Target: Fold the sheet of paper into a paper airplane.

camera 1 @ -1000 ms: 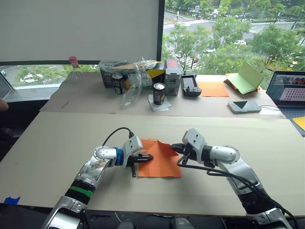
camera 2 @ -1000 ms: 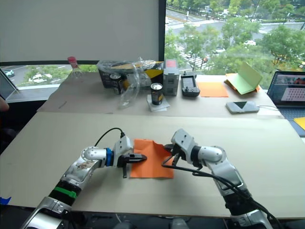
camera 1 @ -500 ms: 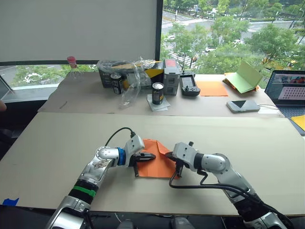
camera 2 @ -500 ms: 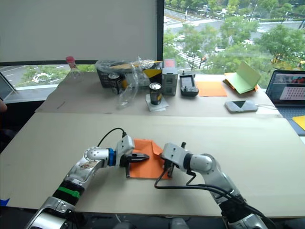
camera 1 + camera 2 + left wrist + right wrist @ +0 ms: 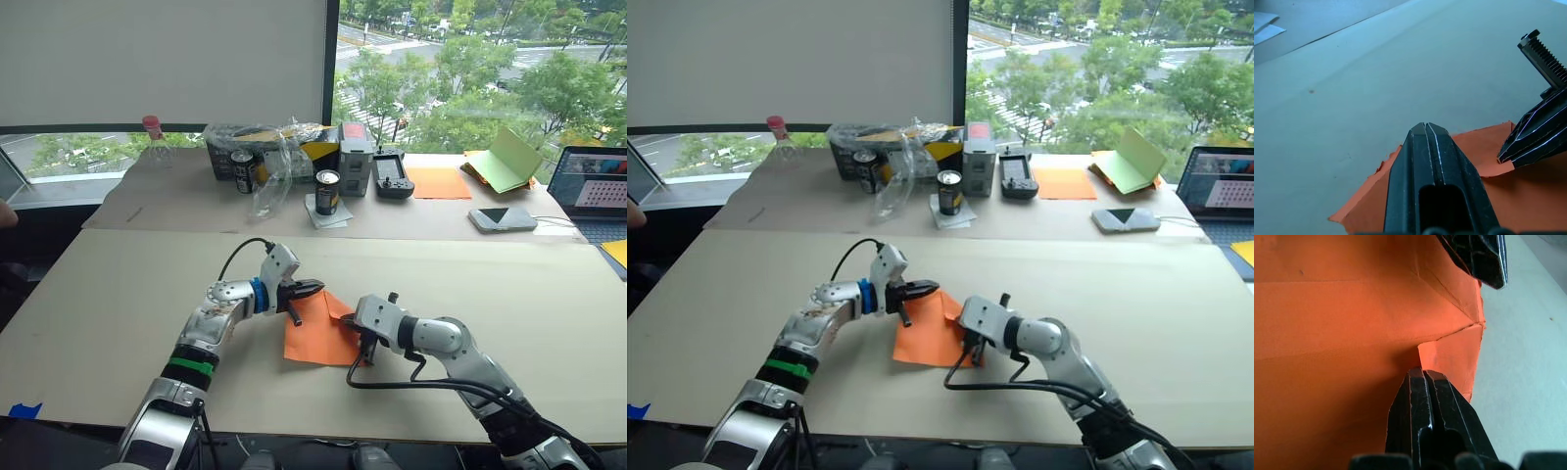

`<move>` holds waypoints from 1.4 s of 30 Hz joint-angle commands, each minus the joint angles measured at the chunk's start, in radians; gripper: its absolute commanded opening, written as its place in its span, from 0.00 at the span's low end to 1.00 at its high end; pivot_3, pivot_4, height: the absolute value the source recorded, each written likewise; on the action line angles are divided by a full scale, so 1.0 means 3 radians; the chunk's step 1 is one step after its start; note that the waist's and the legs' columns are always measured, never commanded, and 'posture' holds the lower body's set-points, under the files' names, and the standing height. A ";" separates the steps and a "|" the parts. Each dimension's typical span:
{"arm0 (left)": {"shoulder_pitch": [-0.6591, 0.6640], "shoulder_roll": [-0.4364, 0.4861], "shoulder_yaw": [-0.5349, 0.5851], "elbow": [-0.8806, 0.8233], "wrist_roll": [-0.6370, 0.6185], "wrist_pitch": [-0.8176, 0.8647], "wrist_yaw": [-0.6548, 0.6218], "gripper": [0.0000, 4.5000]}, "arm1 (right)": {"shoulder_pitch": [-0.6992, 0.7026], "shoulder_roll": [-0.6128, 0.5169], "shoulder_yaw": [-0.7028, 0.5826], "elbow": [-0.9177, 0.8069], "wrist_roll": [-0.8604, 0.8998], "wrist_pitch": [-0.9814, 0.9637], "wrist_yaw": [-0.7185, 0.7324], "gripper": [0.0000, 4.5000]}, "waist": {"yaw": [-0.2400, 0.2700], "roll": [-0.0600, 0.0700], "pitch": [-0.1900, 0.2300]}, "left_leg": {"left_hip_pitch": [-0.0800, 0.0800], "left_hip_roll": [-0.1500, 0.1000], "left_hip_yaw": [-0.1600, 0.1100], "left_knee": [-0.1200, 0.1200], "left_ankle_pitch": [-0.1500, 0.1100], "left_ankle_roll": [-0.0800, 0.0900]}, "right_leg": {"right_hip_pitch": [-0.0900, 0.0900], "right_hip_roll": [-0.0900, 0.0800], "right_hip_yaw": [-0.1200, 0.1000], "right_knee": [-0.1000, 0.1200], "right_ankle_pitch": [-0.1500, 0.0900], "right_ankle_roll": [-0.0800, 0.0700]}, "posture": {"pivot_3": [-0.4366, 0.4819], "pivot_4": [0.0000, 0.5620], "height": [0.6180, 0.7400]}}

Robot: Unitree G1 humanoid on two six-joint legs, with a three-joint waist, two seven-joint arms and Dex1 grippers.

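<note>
The sheet of paper (image 5: 315,333) lay on the near surface (image 5: 118,294), with one corner folded over onto itself. The left tool (image 5: 312,288) hung at the sheet's far left corner, fingers clenched together; whether it touched the paper was hard to tell. The right tool (image 5: 364,343) pressed down on the sheet's right edge at the folded flap, its fingers (image 5: 1425,401) likewise clenched, pinching the flap's edge between them.

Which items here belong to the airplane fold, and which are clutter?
Job: bright orange creased sheet of paper; left gripper; right gripper.

Clutter: two dark drink cans; light green booklet; paler orange flat sheet; laptop.
</note>
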 commanded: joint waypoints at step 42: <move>-0.0132 -0.0116 -0.0607 0.0339 0.0632 0.0120 -0.0035 0.00 | -0.0120 0.0355 -0.0600 -0.0165 0.0612 0.1008 -0.0366 0.01 | -0.0009 -0.0001 -0.0001 | 0.0035 0.0000 -0.0002 -0.0001 -0.0001 0.0000 | 0.0040 -0.0001 -0.0001 -0.0006 -0.0019 0.0030 | 0.48 0.27 0.93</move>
